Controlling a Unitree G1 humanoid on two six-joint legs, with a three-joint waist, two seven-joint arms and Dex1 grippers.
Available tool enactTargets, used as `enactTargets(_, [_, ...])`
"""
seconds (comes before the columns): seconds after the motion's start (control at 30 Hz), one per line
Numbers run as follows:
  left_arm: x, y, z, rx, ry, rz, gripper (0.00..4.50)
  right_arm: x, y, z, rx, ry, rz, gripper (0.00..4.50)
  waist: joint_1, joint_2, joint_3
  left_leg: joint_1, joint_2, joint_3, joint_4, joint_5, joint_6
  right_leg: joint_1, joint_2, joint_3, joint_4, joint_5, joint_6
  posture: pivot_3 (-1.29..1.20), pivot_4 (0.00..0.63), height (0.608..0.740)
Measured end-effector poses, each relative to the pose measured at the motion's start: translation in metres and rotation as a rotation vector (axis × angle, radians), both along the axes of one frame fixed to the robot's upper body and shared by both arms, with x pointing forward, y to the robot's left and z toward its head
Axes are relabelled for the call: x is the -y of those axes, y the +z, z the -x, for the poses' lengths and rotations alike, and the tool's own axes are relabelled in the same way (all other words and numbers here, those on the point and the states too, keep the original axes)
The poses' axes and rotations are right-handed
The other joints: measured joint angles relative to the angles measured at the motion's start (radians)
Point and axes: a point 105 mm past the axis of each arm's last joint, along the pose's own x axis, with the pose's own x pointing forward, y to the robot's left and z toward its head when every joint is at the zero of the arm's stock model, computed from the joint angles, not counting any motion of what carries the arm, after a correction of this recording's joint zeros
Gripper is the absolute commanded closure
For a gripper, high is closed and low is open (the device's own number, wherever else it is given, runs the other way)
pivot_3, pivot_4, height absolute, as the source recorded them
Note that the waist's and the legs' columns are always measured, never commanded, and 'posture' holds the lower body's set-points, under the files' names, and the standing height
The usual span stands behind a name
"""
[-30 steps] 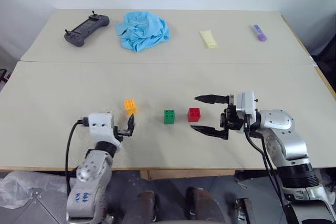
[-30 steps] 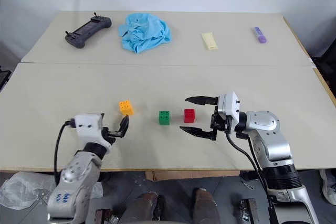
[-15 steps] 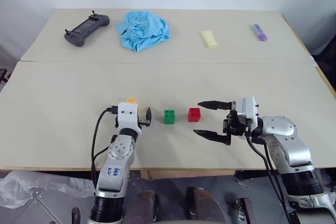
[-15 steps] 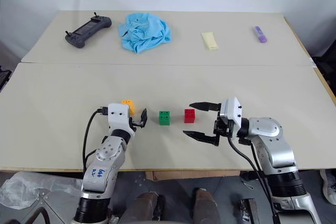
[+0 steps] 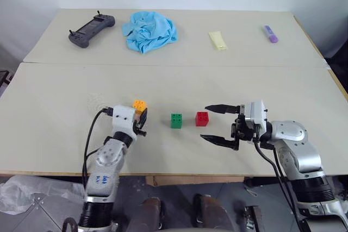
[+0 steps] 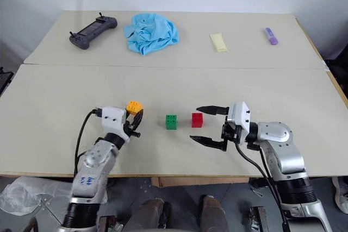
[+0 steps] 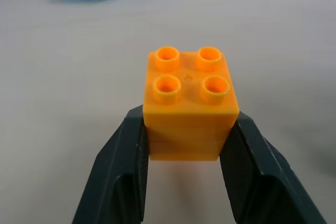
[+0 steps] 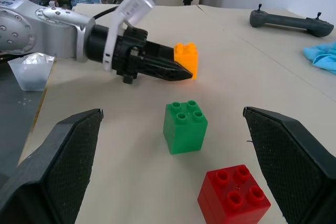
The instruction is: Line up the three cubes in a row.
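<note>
Head views: the left end effector is clamping the orange brick on the tabletop; the green brick is sitting well apart from the orange brick, toward the robot's right, and the red brick is sitting just beyond the green one.
Left wrist view: both black fingers are pressing the lower sides of the orange brick, studs facing up.
Right wrist view: the right end effector is standing wide apart and gripping nothing, with the green brick and red brick lying between its fingers.
Risk: the grip is sitting low on the orange brick, so it is likely tipping or twisting if dragged; a fast push toward the green brick could be knocking that one askew.
Room: bare tabletop is lying all around the orange brick; the near edge is lying close behind the left arm.
</note>
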Motion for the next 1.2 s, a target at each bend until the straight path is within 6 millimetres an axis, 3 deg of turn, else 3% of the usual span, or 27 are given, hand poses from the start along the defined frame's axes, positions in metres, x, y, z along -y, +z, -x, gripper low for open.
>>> enactTargets(0.1, [-0.044, -0.001, 0.014, -0.034, -0.126, -0.02, 3.0, 0.005, -0.004, 0.0, -0.013, -0.014, 0.011, 0.0, -0.008, 0.001, 0.0, -0.001, 0.0, 0.0, 0.0, 0.0, 0.0, -0.002, 0.0, 0.0, 0.0, -0.001, -0.001, 0.0, 0.15, 0.74])
enactTargets(0.17, [-0.052, 0.015, 0.017, -0.027, -0.226, 0.018, 3.0, 0.009, -0.003, -0.003, -0.01, -0.035, 0.005, 0.0, -0.002, 0.001, 0.0, -0.001, 0.0, 0.0, 0.001, 0.0, 0.0, -0.001, -0.001, 0.0, 0.0, 0.0, -0.001, 0.0, 0.15, 0.74])
enactTargets(0.3, [-0.049, 0.057, 0.008, -0.008, -0.49, -0.09, 3.0, 0.012, -0.005, -0.003, -0.01, -0.064, 0.004, 0.0, 0.011, 0.001, 0.0, -0.001, -0.003, -0.004, 0.002, 0.001, 0.001, 0.002, -0.002, -0.002, 0.001, 0.0, 0.0, 0.0, 0.15, 0.74])
enactTargets(0.43, [-0.022, 0.065, 0.002, -0.051, -0.774, -0.226, 3.0, 0.015, -0.011, 0.008, -0.084, -0.068, -0.001, 0.0, 0.005, 0.003, 0.0, -0.002, -0.006, -0.002, 0.0, 0.001, 0.003, 0.0, 0.0, -0.006, 0.003, 0.001, 0.001, 0.0, 0.15, 0.74])
enactTargets(0.57, [0.0, 0.06, -0.005, -0.079, -0.963, -0.268, 3.0, 0.028, -0.001, 0.017, -0.109, -0.086, 0.02, 0.0, -0.001, 0.002, 0.0, -0.002, -0.007, 0.001, 0.0, 0.0, 0.005, -0.001, 0.0, -0.011, 0.005, 0.001, 0.002, 0.0, 0.15, 0.74])
enactTargets(0.7, [0.016, 0.037, -0.015, -0.121, -1.036, -0.297, 3.0, 0.038, -0.009, 0.027, -0.135, -0.108, 0.061, 0.0, 0.002, 0.001, 0.001, -0.002, -0.006, 0.002, 0.001, 0.001, 0.006, -0.001, 0.001, -0.011, 0.006, 0.001, 0.002, 0.0, 0.15, 0.74])
enactTargets(0.87, [0.018, 0.017, -0.03, -0.163, -1.018, -0.342, 3.0, 0.042, -0.008, 0.033, -0.12, -0.157, 0.059, 0.0, 0.006, 0.0, 0.001, -0.002, -0.006, 0.002, 0.003, 0.001, 0.006, -0.001, 0.001, -0.011, 0.008, 0.001, 0.003, 0.0, 0.15, 0.74])
enactTargets(1.2, [0.019, 0.01, -0.041, -0.183, -1.001, -0.371, 3.0, 0.043, -0.013, 0.043, -0.13, -0.199, 0.059, 0.0, 0.007, -0.001, 0.002, -0.003, -0.007, 0.002, 0.005, 0.001, 0.007, -0.001, 0.0, -0.011, 0.009, 0.002, 0.004, 0.0, 0.15, 0.74])
